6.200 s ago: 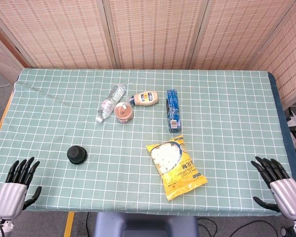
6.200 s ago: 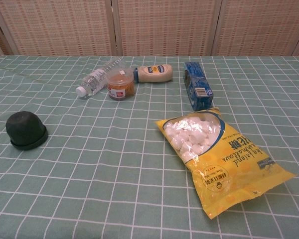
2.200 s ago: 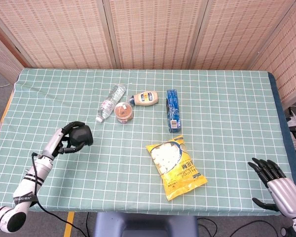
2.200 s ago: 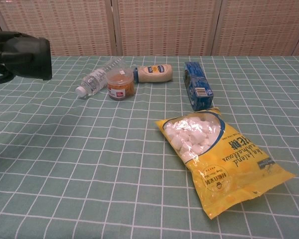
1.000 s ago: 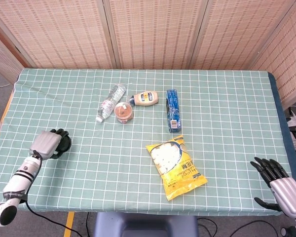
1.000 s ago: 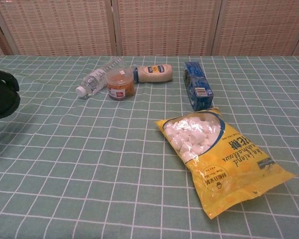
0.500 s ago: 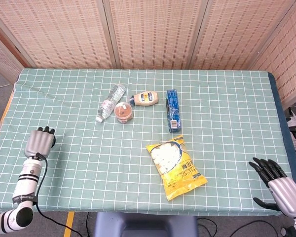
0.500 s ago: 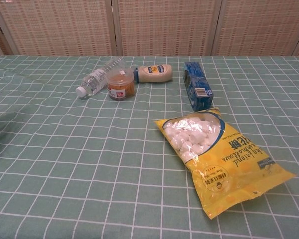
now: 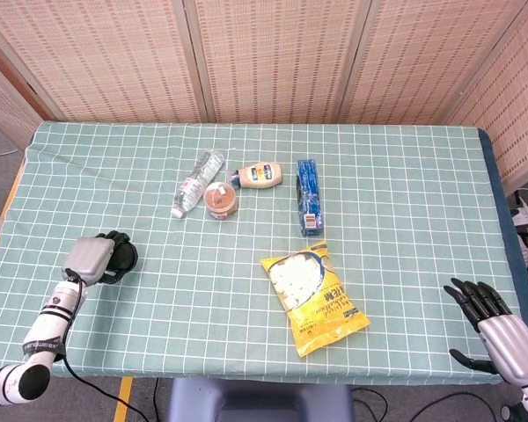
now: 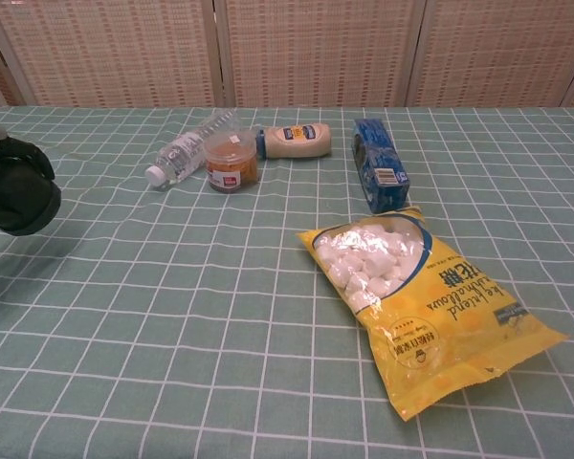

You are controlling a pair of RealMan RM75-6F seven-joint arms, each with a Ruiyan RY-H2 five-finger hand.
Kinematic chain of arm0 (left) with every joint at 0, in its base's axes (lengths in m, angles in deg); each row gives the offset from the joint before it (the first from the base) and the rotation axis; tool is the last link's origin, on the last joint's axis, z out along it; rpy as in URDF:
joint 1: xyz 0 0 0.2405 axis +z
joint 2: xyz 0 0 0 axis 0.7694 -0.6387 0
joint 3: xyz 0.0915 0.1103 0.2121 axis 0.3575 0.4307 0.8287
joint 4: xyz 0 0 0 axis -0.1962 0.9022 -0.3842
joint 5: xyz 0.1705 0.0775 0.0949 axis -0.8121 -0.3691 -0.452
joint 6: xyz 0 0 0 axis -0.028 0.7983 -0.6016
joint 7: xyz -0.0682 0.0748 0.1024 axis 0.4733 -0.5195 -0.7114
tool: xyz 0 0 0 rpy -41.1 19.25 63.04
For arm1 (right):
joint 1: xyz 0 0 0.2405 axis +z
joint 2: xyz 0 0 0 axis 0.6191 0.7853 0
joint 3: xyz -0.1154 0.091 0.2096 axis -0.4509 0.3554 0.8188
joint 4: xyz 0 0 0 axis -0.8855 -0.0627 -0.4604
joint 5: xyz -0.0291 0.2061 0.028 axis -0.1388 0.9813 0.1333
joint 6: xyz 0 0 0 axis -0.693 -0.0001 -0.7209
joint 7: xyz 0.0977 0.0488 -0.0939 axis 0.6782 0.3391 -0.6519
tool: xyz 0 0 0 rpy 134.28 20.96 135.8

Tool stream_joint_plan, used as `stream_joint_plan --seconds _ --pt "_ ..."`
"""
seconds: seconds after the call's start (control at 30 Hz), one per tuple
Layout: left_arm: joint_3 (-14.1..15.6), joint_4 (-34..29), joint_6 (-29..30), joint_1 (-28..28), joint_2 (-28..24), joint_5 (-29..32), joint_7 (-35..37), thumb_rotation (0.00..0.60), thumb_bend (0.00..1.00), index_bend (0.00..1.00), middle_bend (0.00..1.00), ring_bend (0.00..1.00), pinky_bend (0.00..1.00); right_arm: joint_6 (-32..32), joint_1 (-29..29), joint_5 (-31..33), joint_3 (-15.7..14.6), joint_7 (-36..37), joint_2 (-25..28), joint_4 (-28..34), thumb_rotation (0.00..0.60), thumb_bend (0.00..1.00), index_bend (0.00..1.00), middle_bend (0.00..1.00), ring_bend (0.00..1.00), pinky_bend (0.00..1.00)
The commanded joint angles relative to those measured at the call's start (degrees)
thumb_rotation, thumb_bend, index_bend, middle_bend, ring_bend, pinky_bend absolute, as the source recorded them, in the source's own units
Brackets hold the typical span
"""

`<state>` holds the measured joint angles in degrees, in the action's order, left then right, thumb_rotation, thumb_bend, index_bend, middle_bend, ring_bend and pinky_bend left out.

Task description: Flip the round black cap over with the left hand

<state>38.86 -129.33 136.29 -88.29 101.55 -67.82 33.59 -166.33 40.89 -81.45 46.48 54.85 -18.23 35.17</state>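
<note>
Round black cap (image 9: 122,257): 1 unit, located at the near-left part of the table, held in your left hand (image 9: 90,258). In the head view the hand's grey back faces the camera and its dark fingers curl around the cap's right side. In the chest view the cap (image 10: 19,196) shows at the left edge of the frame, lifted off the cloth, with its shadow on the checks below it; the hand itself is almost wholly outside that view. You cannot tell from either view which face of the cap is turned up.

Your right hand (image 9: 497,328) sits at the near-right corner of the table (image 9: 405,193), well apart from every object. Its fingers are spread and it grips nothing.

Other items on the green checked cloth, 1 of each:
- 1 clear water bottle (image 9: 196,183), lying on its side at the far centre-left.
- 1 small jar (image 9: 220,200) with orange contents, upright, just beside the bottle.
- 1 pale squeeze bottle (image 9: 260,176), lying on its side, near the jar.
- 1 blue box (image 9: 308,196), lying flat to the right of the squeeze bottle.
- 1 yellow marshmallow bag (image 9: 312,296), lying flat nearer to you than the blue box, its top edge close to the box.

Behind the table stand woven folding screens (image 9: 273,57).
</note>
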Motion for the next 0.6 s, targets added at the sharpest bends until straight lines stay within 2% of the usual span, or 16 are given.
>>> stream_joint_plan --seconds 0.03,0.33,0.53,0.6 --pt "0.20 0.30 -2.89 0.07 0.04 1.89 1.32 0.600 0.53 0.62 0.60 0.55 0.75 -0.26 -0.09 0.04 0.08 0.51 -0.14 -0.03 0.600 0.12 0.00 0.00 0.00 0.00" --pt "2.59 2.99 -4.73 -1.58 3.19 1.69 -1.67 0.600 0.51 0.61 0.56 0.51 0.73 -0.22 -0.13 0.15 -0.03 1.05 0.05 -0.09 0.600 0.12 0.00 0.00 0.00 0.00" --pt "3.26 4.93 -5.65 -2.30 4.83 2.57 -2.07 0.600 0.50 0.59 0.52 0.45 0.62 -0.30 -0.20 0.02 -0.17 1.36 0.30 -0.03 0.600 0.12 0.00 0.00 0.00 0.00" --pt "3.73 5.63 -4.99 -2.45 5.46 2.78 -3.22 0.600 0.48 0.58 0.50 0.45 0.62 -0.30 -0.21 0.06 -0.16 1.45 0.34 0.00 0.600 0.12 0.00 0.00 0.00 0.00"
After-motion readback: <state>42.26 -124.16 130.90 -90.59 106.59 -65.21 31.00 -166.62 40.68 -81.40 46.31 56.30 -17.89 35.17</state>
